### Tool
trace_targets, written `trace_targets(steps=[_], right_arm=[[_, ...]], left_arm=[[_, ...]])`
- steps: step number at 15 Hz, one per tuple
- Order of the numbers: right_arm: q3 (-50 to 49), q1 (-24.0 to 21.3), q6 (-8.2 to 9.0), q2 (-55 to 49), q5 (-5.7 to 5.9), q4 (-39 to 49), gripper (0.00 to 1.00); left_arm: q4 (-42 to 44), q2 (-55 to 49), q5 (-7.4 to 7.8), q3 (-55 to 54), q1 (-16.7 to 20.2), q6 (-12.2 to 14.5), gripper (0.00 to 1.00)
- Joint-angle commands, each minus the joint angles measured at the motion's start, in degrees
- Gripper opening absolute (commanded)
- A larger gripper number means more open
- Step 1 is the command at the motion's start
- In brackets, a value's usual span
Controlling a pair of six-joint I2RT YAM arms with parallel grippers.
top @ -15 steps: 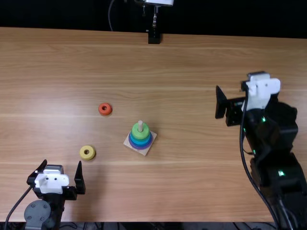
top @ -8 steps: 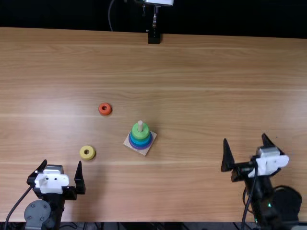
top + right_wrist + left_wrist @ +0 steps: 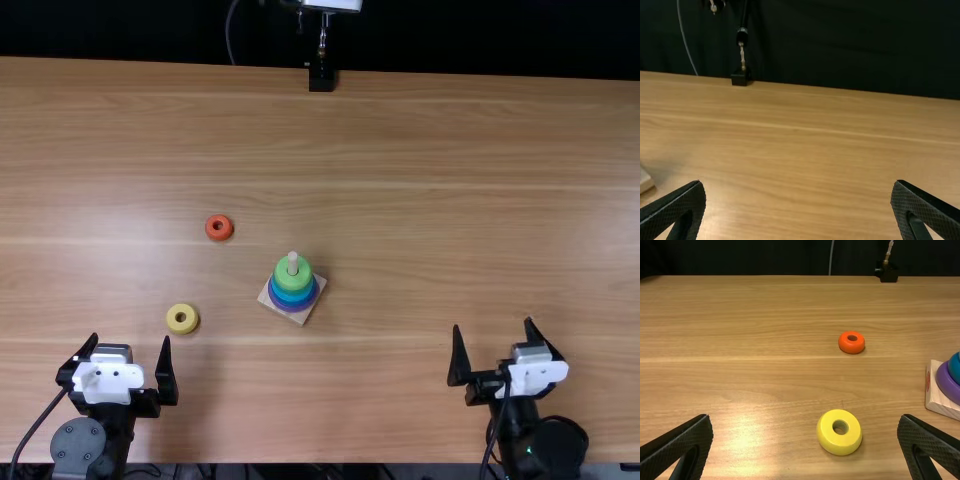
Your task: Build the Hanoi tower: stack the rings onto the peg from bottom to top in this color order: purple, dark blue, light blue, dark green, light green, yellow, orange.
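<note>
The left end effector (image 3: 130, 340), black and two-fingered, is hanging low at the near side of the light brown wooden tabletop (image 3: 400, 130), its fingers spread wide and gripping nothing. Its counterpart, the right end effector (image 3: 493, 324), is also standing open and empty near the same edge, well apart from the tower. Just beyond the left end effector, a thick yellow ring (image 3: 840, 446) is lying flat and loose, hole up. Farther out, a smaller orange ring (image 3: 852, 347) is resting on the wood, also off the peg.

To the right of both, a pale wooden peg (image 3: 293, 262) is rising from a square wooden base (image 3: 305, 316), its tip poking through a light green ring (image 3: 284, 272) at the top of the stack. Blue layers (image 3: 292, 296) are showing beneath it, and a purple ring (image 3: 947, 382) is sitting at the bottom; whether every middle shade is in place cannot be told. The build is apparently nearing its finish, with two rings waiting: yellow is coming next by the set order, and orange is closing out the tower.
</note>
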Motion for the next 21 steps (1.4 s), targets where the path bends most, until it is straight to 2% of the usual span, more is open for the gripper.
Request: trace_targets(steps=[1,3,4,5,6,11,21], right_arm=[[-2.0,-0.6,0.21,-2.7,-0.16,0.2,1.00],[-4.3,-1.5,0.42,-5.1,0.48,-0.5,1.00],[-4.4,-1.6,0.63,-5.5,1.85,-0.6,1.00],[-4.3,-1.5,0.63,-5.6,4.06,-1.4,1.00],[-4.4,-1.6,0.84,-6.0,4.91,-3.8,1.00],[-4.4,-1.7,0.73,-6.8,5.22,-10.4,1.00],[-4.4,-1.7,0.00,-6.8,5.12,-13.2,1.00]], left_arm=[[-4.8,-0.7,0.51,-6.1,0.6,0.9,1.00],[-4.8,-0.7,0.51,-6.1,0.6,0.9,1.00],[-4.8,-0.7,0.51,-6.1,0.6,0.9,1.00],[-4.8,-0.7,0.51,-6.1,0.6,0.9,1.00],[-4.8,-0.7,0.51,-6.1,0.6,0.9,1.00],[-4.8,-0.7,0.51,-6.1,0.6,0.9,1.00],[-4.9,-0.7,0.51,-6.1,0.6,0.9,1.00]])
